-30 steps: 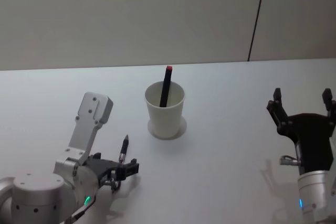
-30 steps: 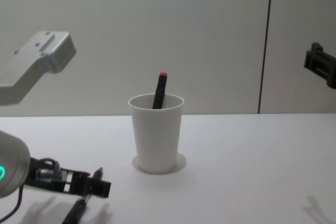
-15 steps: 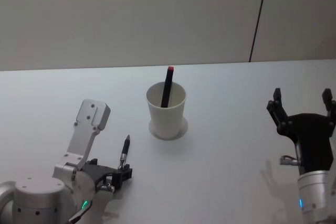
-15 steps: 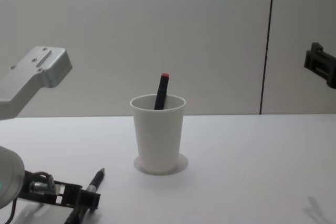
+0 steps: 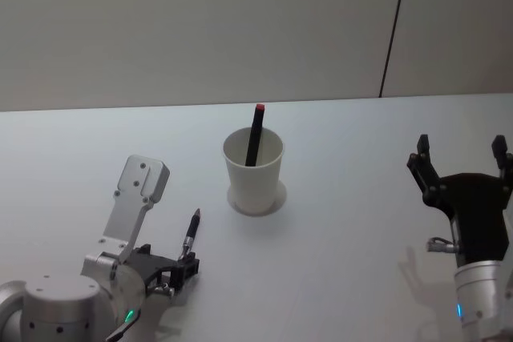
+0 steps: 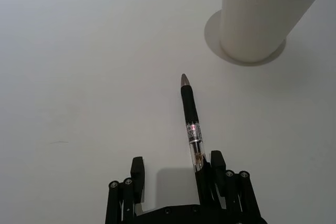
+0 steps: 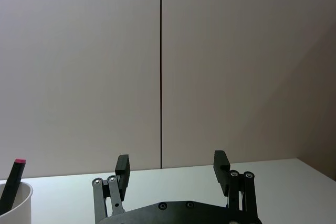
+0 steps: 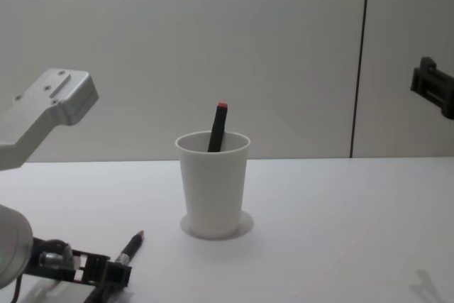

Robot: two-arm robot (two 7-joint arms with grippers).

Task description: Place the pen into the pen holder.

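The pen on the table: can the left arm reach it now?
Probably yes. The left gripper sits low at the pen's rear end with fingers open and nothing in the way, though the pen lies beside one finger.

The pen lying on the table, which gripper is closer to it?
Left. The left gripper sits low and open at the back end of the pen. The right gripper is raised far off, past the cup.
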